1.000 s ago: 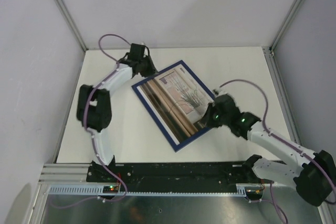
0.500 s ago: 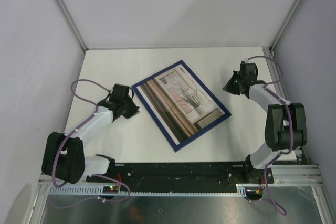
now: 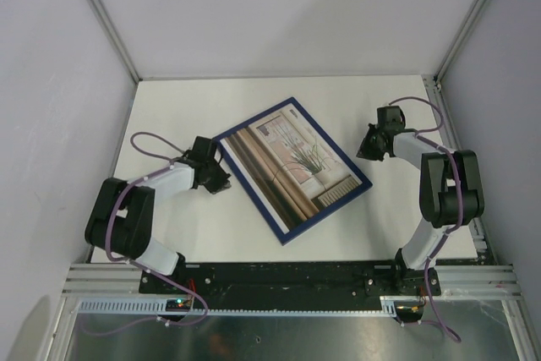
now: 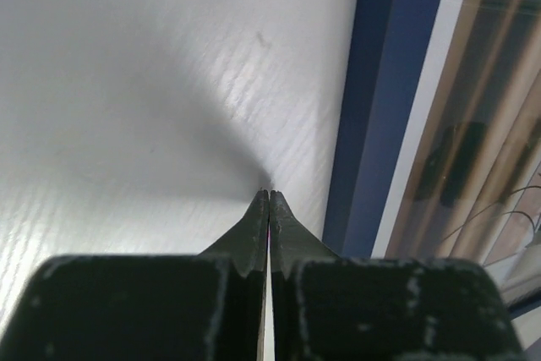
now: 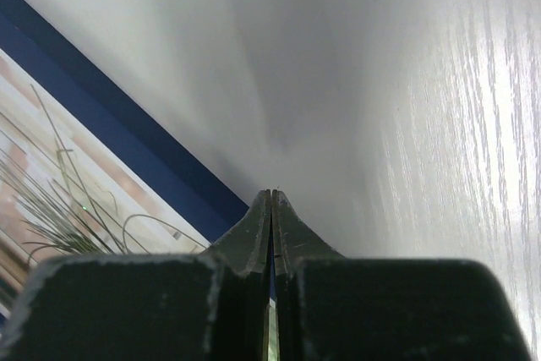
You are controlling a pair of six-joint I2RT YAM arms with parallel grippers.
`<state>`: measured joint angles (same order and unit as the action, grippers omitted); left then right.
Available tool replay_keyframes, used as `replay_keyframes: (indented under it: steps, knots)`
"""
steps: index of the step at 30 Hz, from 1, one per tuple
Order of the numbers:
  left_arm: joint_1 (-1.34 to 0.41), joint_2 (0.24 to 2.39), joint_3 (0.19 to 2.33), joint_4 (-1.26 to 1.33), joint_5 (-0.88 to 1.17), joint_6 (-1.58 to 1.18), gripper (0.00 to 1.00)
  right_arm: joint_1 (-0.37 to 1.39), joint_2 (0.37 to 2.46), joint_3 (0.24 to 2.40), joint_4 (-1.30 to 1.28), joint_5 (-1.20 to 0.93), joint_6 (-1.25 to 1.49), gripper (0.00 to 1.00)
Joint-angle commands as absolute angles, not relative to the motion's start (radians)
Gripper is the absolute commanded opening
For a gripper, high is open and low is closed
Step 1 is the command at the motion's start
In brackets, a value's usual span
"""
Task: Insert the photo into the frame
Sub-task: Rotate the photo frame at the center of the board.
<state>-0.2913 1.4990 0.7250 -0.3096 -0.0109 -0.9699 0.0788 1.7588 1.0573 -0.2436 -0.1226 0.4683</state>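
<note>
We note photo lying inside frame on table, left hand pinched closed beside it, right hand closed too.

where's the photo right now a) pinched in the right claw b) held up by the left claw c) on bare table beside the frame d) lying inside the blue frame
d: the photo lies flat within the navy frame, with the left claw and right claw both shut, empty, beside it.

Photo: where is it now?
Top view: the photo lies inside the blue frame, flat mid-table and turned diagonally, between the left gripper beside its left edge and the right gripper off its right side.
</note>
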Motion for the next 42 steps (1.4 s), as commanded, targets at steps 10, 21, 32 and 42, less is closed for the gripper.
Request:
replay_keyframes:
  steps: [10,21,32,42]
  knots:
    - [-0.291,1.623,0.874,-0.253,0.013,-0.984,0.00,0.106,1.762,1.042,-0.302,-0.075,0.443,0.00]
    - [-0.292,1.715,0.966,-0.253,0.004,-0.961,0.00,0.129,1.689,0.932,-0.272,-0.094,0.459,0.00]
    - [-0.290,1.840,1.131,-0.270,0.004,-0.902,0.00,0.217,1.528,0.780,-0.258,-0.094,0.507,0.00]
    - [-0.290,1.896,1.203,-0.284,0.007,-0.870,0.00,0.309,1.428,0.741,-0.299,-0.077,0.538,0.00]
